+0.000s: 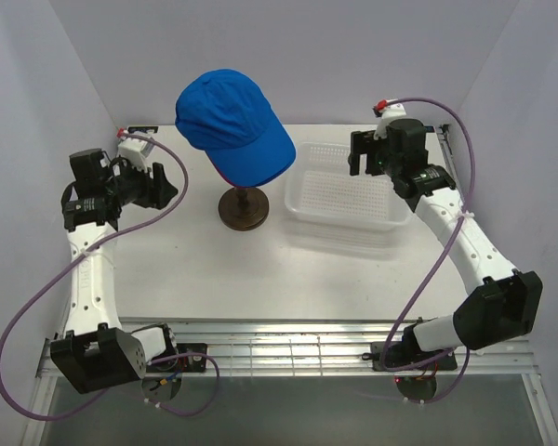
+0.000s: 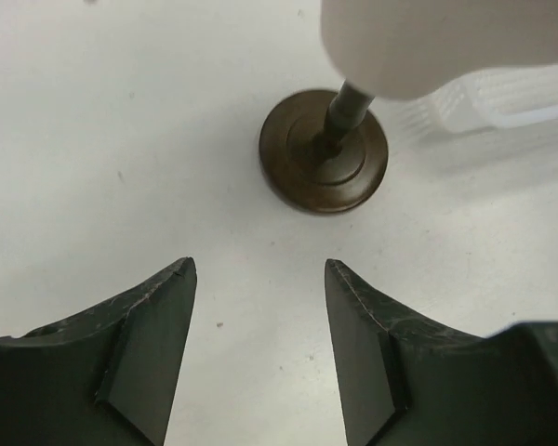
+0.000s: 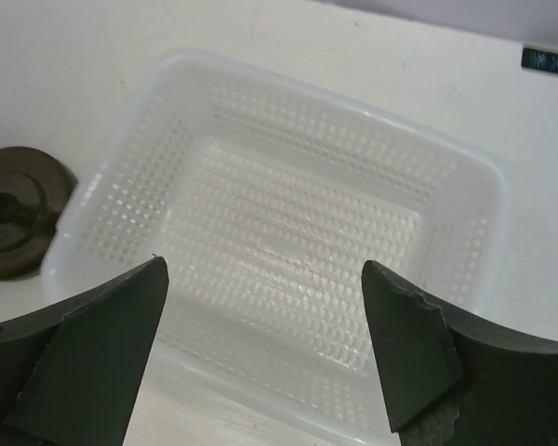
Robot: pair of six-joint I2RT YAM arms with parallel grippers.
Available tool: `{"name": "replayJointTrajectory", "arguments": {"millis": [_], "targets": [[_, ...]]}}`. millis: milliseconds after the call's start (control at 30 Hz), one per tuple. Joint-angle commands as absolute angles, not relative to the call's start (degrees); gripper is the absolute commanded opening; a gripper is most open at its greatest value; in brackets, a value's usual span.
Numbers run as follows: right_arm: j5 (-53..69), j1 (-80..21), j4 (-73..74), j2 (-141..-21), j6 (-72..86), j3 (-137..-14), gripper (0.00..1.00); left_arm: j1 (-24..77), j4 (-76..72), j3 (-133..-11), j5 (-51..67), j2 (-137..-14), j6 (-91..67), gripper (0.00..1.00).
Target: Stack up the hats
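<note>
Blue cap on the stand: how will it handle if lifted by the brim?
Blue cap looks like soft fabric: crown likely sags, brim probably holds shape. It sits high over a small round stand base, so a sideways tug may tip it.

bright blue cap (image 1: 232, 116) crown up, brim pointing near-right, thin magenta cap edge (image 1: 219, 173) showing beneath, atop dark stand (image 1: 243, 208)

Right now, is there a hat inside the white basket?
No, the basket shows only its bare floor; the blue hat sits atop the stand.
</note>
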State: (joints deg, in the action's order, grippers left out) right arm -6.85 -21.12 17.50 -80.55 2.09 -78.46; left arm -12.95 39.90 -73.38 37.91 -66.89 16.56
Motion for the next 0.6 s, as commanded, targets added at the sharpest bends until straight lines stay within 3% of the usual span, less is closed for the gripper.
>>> {"name": "replayJointTrajectory", "arguments": {"millis": [0,200,567], "targets": [[-3.0,-13.64,19.24,-76.56,5.44,-73.58,0.9,-13.1,42.01,-67.69,31.91,-64.69,17.23,0.68],[2.11,-2.03,20.3,-73.83,13.26,-63.65,0.89,-13.18,36.83,-56.53,26.11,-60.92,14.94,0.7],[-11.95,-0.79,20.48,-68.12,20.65,-56.08,0.89,-13.71,30.59,-44.48,23.64,-54.76,12.83,0.73]]}}
